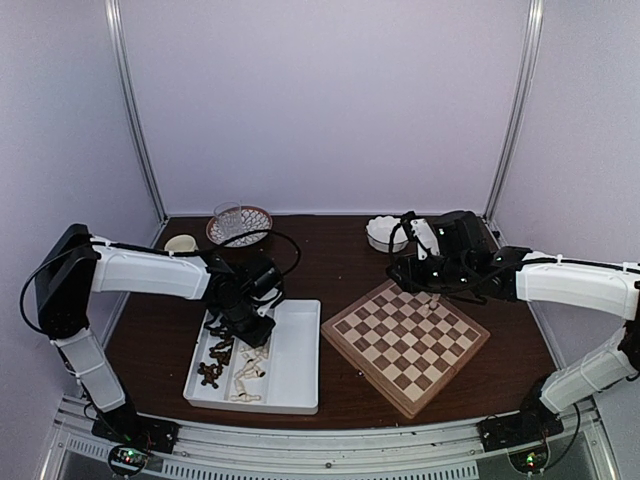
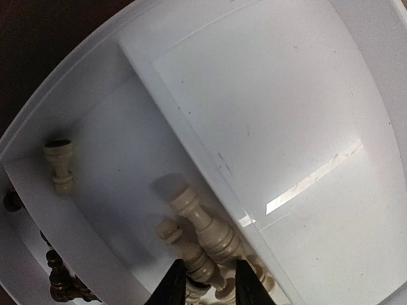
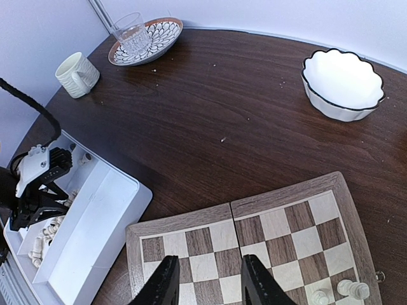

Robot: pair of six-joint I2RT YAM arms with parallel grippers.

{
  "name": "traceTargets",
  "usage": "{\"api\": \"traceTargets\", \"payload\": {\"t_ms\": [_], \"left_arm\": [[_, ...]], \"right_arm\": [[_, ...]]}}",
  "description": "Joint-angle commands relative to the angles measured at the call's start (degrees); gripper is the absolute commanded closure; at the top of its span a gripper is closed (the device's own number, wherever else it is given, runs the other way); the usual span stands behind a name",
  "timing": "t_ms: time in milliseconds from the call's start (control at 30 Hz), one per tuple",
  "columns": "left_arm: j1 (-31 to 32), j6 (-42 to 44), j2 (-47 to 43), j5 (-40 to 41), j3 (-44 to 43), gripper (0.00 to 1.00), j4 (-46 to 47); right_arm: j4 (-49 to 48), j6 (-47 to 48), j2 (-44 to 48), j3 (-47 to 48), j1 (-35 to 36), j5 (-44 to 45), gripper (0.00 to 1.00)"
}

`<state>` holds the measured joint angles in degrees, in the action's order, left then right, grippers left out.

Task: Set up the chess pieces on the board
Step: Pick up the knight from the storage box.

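The cream chessmen [image 2: 198, 219] lay heaped in the tray [image 1: 296, 352], at about seven o'clock on the table in the top view. In the left wrist view one stray [image 2: 58, 166] lay apart at ten o'clock of the heap, with dark ones [image 2: 60, 279] behind a divider. They looked light, hard and smoothly turned, likely to roll or squirt out sideways. The narrow waist under the head seemed the surest hold.

The left gripper [image 2: 206, 287] straddled the far end of the heap. Its jaws stood narrowly apart, and whether they pinched a piece could not be told. Neighbouring pieces and the divider wall crowded it.

The right gripper [image 3: 206, 283], jaws apart and empty, hovered over the board [image 3: 184, 219] at four o'clock, where two cream pieces [image 3: 351, 289] stood. A bowl [image 3: 343, 79], mug [image 3: 76, 75] and plate [image 3: 166, 28] sat well clear.
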<state>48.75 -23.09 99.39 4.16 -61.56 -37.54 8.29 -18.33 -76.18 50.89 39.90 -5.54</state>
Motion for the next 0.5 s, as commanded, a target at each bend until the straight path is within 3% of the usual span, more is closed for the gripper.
{"api": "traceTargets", "payload": {"t_ms": [0,467], "left_arm": [[-0.9,0.1,2.9,-2.8,-1.3,0.74,1.0],[-1.9,-0.2,4.5,3.3,-1.9,0.71,-1.0]], "right_arm": [[-0.8,0.1,0.7,-0.6,0.3,0.2,0.64],[-0.9,0.0,0.9,-0.6,0.3,-0.2,0.64]]}}
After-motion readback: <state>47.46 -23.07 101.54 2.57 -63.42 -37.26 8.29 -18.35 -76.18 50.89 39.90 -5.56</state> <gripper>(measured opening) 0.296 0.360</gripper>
